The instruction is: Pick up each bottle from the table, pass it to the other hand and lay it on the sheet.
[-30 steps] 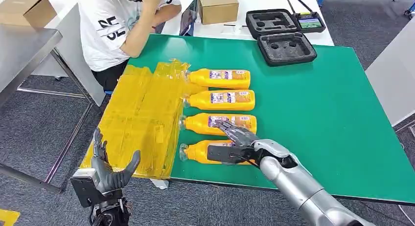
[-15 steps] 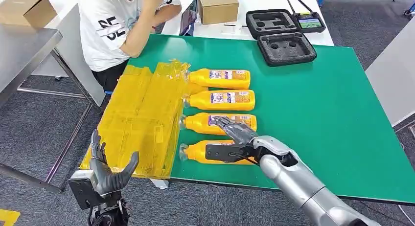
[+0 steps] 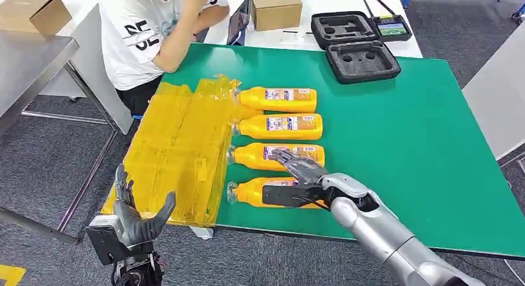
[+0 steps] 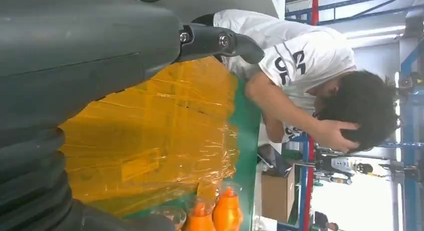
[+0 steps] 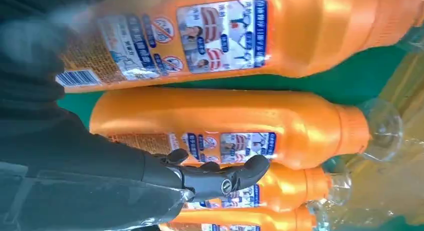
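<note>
Right hand [image 3: 296,181] has held its place, fingers [image 3: 286,160] spread above the nearest bottle [image 3: 247,192]

At lower right of the head view, the right arm [image 3: 384,233] is smooth silver with a black joint ring; its right hand [image 3: 297,177] has dark grey fingers. At lower left, the left hand [image 3: 133,215] is dark grey on a black boxy wrist.

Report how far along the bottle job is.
Nothing is done: the yellow sheet holds no bottle, and four orange bottles lie in a row on the green table. The right hand is over the nearest bottle; no lift shows. The left hand is open. All four remain.
</note>
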Robot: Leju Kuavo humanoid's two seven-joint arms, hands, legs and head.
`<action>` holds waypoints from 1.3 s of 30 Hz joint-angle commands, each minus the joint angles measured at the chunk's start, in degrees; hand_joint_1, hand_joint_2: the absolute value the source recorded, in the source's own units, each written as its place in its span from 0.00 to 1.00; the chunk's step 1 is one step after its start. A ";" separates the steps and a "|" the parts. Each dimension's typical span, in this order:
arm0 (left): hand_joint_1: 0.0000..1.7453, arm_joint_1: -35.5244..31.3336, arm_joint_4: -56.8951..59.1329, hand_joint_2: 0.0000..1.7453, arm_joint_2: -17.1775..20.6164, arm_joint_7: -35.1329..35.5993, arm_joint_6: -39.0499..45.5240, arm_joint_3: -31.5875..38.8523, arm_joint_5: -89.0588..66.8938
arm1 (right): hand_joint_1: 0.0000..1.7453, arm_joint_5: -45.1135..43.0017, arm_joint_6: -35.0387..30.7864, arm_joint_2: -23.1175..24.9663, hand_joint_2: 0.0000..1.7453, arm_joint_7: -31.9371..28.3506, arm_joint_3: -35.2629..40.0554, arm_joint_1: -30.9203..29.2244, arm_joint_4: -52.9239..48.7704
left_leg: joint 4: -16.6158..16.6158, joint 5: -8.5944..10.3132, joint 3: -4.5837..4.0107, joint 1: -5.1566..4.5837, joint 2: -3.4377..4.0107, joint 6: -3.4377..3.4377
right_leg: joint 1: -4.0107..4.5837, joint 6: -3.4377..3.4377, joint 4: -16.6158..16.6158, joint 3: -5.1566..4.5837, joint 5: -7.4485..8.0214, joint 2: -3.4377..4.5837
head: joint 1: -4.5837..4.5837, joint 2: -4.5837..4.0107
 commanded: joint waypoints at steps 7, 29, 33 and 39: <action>0.00 0.61 0.80 1.00 0.52 0.03 0.46 1.07 0.20 | 0.00 -0.07 -0.98 -3.56 1.00 -0.32 2.10 1.94 -0.19 | -0.03 -0.07 0.15 0.01 0.01 0.01 | 0.02 -0.08 -0.04 0.16 -0.07 -0.03 | 0.00 0.00; 0.00 3.31 -1.63 1.00 -0.04 -0.30 1.59 2.02 1.04 | 0.00 -0.44 0.25 -3.12 1.00 -1.47 3.79 -0.04 5.07 | 0.01 -0.16 0.27 0.03 0.15 0.02 | 0.06 -0.12 -0.04 0.26 -0.09 0.10 | 0.00 -0.02; 0.00 3.36 -1.66 1.00 -0.03 -0.20 1.58 2.03 1.28 | 0.07 -0.55 0.93 -3.22 1.00 -1.38 4.39 -0.62 6.40 | 0.01 -0.14 0.24 0.02 0.13 0.02 | 0.05 -0.11 -0.03 0.23 -0.08 0.09 | 0.00 0.00; 0.00 3.30 -0.96 1.00 0.22 -0.21 1.77 2.01 1.78 | 0.26 -0.80 2.57 -3.64 1.00 -1.34 5.44 -1.72 9.03 | 0.01 -0.20 0.37 0.04 0.12 0.02 | 0.08 -0.15 -0.05 0.39 -0.14 0.06 | 0.00 0.00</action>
